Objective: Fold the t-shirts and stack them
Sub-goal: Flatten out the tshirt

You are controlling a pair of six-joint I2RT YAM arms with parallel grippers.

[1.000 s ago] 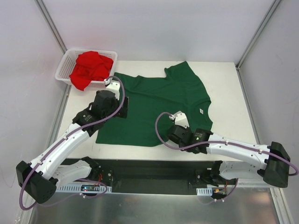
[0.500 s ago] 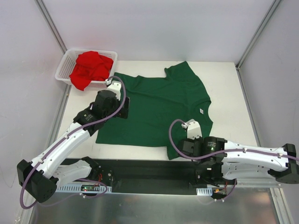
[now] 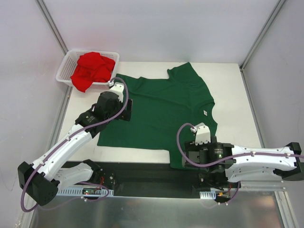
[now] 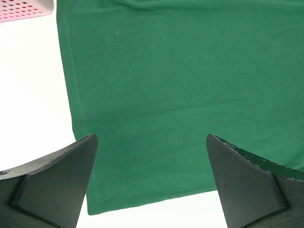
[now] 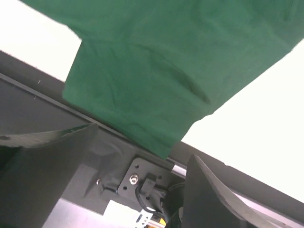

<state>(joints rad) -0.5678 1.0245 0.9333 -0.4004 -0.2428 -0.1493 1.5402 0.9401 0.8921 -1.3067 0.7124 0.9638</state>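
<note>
Nothing legible; tag [image 3: 204, 113] on green t-shirt [image 3: 161, 104] unreadable.

Bright, even overhead light leaves faint soft shadows across 3 sharp views (white table [image 3: 230, 88] washes out).

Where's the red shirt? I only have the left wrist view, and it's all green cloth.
Observer: The red t-shirt lies crumpled in the white basket at the far left corner of the table.
Operator: What's the right arm doing?
Observer: The right fingers stand open at the near edge, holding nothing.
Operator: Is the green one folded?
Observer: No. The green t-shirt lies spread flat, one sleeve over the near edge.
</note>
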